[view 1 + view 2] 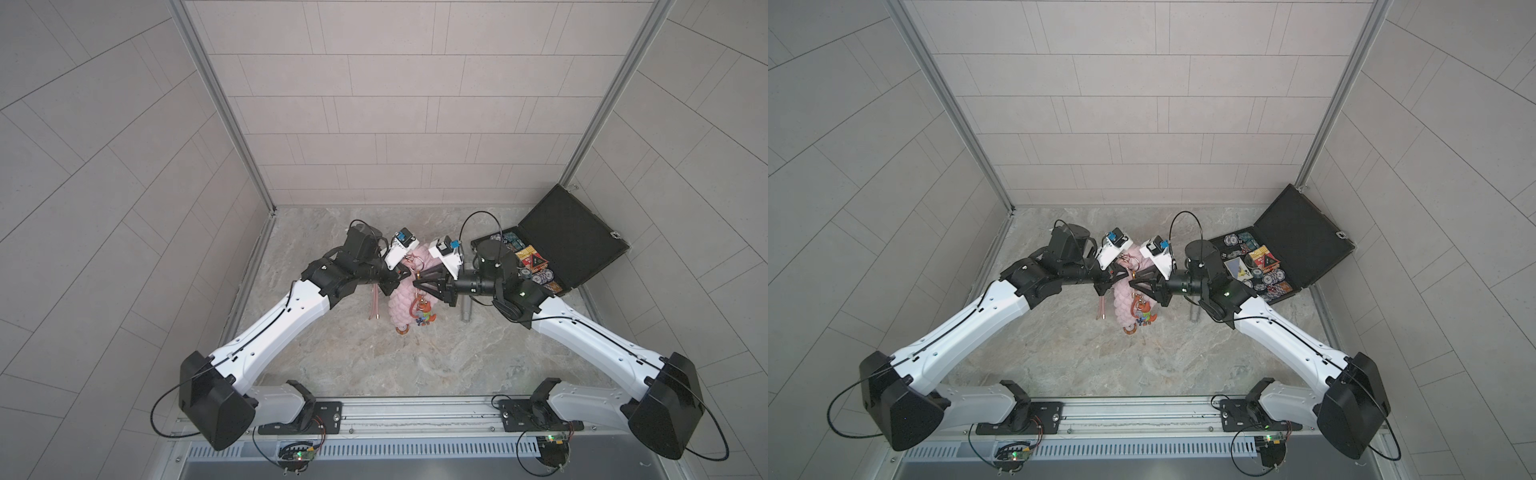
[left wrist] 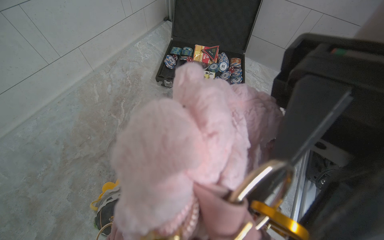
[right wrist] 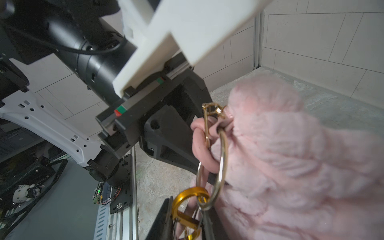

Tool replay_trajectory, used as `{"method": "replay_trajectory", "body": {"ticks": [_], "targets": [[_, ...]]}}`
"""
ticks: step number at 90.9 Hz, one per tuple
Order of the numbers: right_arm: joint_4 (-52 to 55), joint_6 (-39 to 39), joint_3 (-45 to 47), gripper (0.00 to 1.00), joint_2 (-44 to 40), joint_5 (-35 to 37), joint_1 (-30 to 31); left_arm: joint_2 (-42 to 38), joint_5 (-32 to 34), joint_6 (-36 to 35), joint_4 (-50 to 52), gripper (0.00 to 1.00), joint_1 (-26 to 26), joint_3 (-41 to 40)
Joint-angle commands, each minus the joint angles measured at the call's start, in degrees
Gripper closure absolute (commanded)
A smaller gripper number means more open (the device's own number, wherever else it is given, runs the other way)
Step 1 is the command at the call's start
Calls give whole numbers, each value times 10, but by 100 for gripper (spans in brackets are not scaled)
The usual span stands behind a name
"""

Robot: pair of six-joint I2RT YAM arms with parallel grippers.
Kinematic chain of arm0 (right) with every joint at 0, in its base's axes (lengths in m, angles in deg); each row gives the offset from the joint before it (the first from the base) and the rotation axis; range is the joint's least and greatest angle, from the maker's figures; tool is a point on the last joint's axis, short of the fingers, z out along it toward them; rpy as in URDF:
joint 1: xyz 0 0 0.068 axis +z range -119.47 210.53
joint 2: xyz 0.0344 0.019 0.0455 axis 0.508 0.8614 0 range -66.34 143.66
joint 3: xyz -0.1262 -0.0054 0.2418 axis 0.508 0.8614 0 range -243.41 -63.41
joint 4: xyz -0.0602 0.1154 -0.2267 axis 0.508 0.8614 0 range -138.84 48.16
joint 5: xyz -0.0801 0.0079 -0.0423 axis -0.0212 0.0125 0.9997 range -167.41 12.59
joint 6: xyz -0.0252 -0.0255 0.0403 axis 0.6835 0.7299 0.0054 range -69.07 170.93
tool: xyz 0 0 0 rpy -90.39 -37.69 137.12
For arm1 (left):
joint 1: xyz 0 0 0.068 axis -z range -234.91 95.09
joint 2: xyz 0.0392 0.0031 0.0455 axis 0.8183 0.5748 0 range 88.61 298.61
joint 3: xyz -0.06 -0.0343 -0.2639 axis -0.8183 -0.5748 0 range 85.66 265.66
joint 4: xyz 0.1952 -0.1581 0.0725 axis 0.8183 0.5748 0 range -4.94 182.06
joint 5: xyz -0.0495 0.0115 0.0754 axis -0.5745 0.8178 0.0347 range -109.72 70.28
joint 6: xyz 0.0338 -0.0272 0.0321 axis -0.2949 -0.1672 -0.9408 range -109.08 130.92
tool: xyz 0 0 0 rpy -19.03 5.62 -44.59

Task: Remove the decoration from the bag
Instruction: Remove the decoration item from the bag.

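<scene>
Gold carabiner (image 3: 186, 193) on bag (image 3: 291, 158), wrist-view detail

Robot lab cell: tiled walls (image 1: 395, 104), rail-mounted arms (image 1: 274, 328).

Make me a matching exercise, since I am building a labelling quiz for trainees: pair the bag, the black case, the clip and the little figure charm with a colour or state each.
Things:
1. bag
2. black case
3. clip
4. figure charm

Colour or state:
A. open, poker chips inside
B. orange
C. pale pink, fluffy
D. gold metal

Pairs: 1-C, 2-A, 3-D, 4-B
</scene>
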Motion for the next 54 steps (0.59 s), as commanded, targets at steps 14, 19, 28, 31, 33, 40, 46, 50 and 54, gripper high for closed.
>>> {"method": "replay_trajectory", "body": {"ticks": [14,19,28,31,33,40,46,50,54], "targets": [[13,17,4,75,-18,-16,2,3,-27,-3,-7,100,-5,13],[11,17,5,75,-19,-16,1,3,-29,-2,-6,100,-5,15],[13,19,7,73,-19,-17,2,4,-31,-1,-4,100,-6,15],[14,20,8,72,-20,-17,2,4,-31,0,-4,100,-6,15],[15,20,8,72,-21,-17,1,5,-32,0,-3,100,-6,14],[16,21,12,71,-24,-17,1,5,-34,1,-4,100,-7,14],[17,21,14,71,-26,-17,1,6,-38,2,-2,100,-8,14],[17,21,14,71,-26,-17,1,7,-40,3,-1,100,-8,15],[18,21,14,71,-24,-16,2,6,-41,3,0,100,-9,16]]}}
